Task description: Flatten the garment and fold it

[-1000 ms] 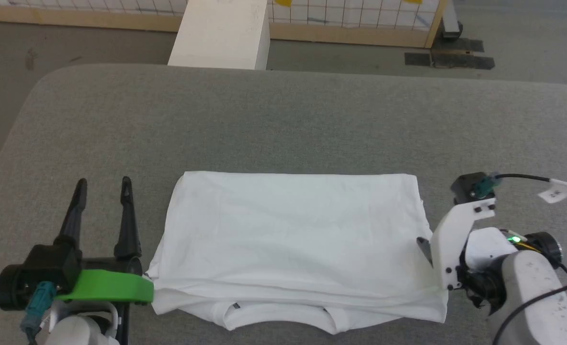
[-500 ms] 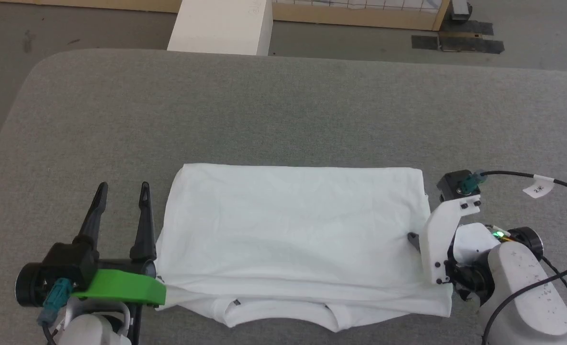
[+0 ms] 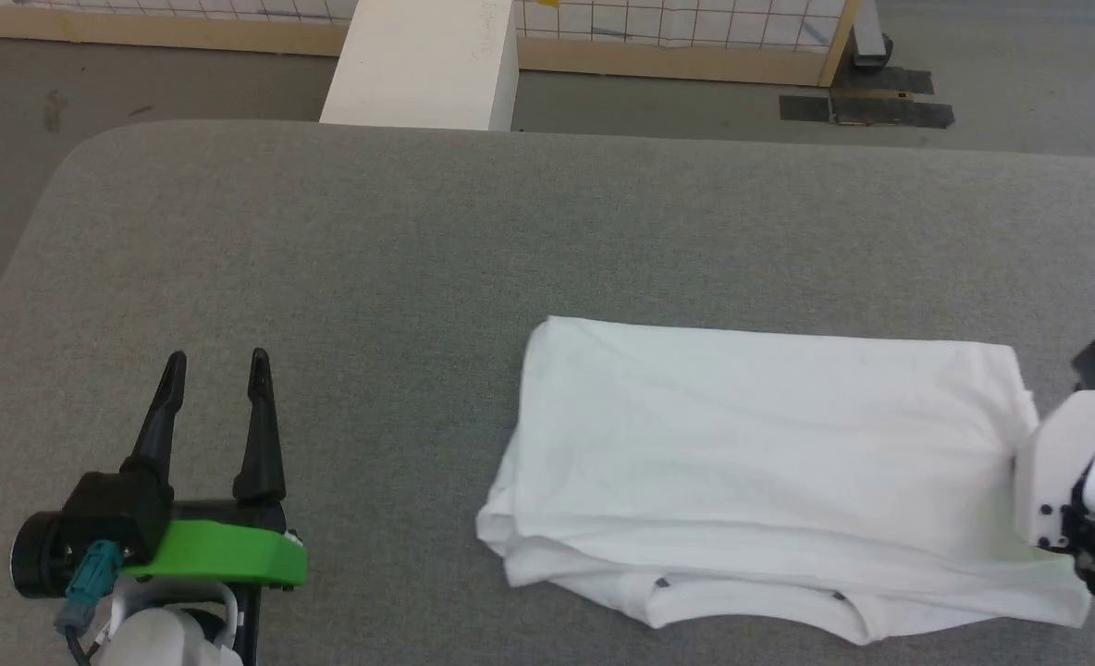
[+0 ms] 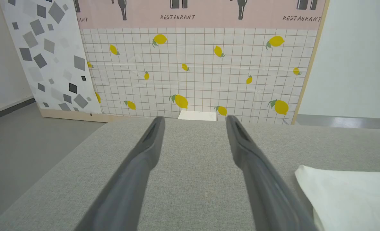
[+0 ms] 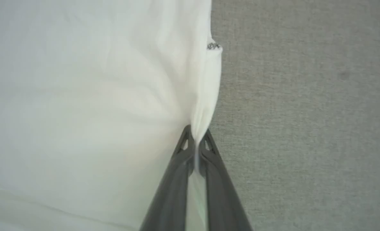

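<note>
So the shirt (image 3: 769, 462) is already folded into a wide white rectangle, lying flat on the near right part of the grey padded table (image 3: 372, 240), with the ribbed collar (image 3: 751, 606) peeking out along the edge closest to the robot.

It looks like thin, limp jersey: light, zero stiffness, and I'd guess the stacked layers slide over each other if you only catch the top one. Best bet is pinching an edge or corner through every layer, low against the table, not the middle of the panel.

The right gripper (image 5: 194, 134) is doing exactly that. Its two fingers are squeezed together on the shirt's right-hand edge, and the cloth puckers into a little ridge where it runs between them.

The left gripper (image 3: 216, 361) sits well apart from the shirt, at the near left, fingers spread wide with nothing between them. The far-left corner (image 3: 538, 333) looks like its natural grab spot.

Past the table's far edge there's a white box (image 3: 423, 65) and a lemon-print tiled panel (image 4: 193, 70).
</note>
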Controlling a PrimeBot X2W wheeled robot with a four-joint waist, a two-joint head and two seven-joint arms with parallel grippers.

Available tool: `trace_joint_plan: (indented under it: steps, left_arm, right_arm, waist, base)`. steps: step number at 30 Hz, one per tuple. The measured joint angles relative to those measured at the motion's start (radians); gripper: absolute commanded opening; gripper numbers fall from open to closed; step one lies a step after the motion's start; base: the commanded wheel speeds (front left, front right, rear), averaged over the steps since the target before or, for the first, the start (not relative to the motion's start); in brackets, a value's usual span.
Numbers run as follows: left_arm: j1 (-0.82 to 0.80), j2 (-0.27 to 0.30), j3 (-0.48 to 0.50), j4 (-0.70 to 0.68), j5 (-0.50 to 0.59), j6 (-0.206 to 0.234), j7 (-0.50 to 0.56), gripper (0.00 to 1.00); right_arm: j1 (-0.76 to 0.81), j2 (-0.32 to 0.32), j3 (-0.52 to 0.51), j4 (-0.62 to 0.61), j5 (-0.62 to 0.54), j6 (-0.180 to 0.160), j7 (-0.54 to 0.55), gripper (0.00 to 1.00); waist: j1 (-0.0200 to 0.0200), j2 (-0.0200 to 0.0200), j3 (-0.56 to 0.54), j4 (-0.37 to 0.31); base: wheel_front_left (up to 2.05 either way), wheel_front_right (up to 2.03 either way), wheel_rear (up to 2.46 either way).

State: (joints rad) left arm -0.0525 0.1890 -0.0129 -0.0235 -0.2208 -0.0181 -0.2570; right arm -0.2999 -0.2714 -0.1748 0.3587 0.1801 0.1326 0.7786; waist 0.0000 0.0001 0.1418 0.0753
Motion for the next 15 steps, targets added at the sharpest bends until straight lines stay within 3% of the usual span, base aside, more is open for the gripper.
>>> trace_joint_plan:
  steps: [5, 15]
  left_arm:
    - [0.013, -0.013, 0.009, 0.003, 0.002, -0.008, 0.0, 1.0]
    - [0.035, -0.033, 0.026, -0.005, 0.019, -0.034, 0.0, 1.0]
  right_arm:
    - [0.015, -0.006, -0.006, -0.094, -0.004, 0.0, 0.044, 0.0]
    - [0.059, 0.014, 0.212, -0.476, 0.187, 0.0, 0.19, 0.0]
  waist:
    - [0.0, 0.0, -0.003, -0.006]
    - [0.0, 0.0, -0.023, -0.008]
  base:
    - [0.0, 0.0, 0.0]
    - [0.0, 0.0, 0.0]
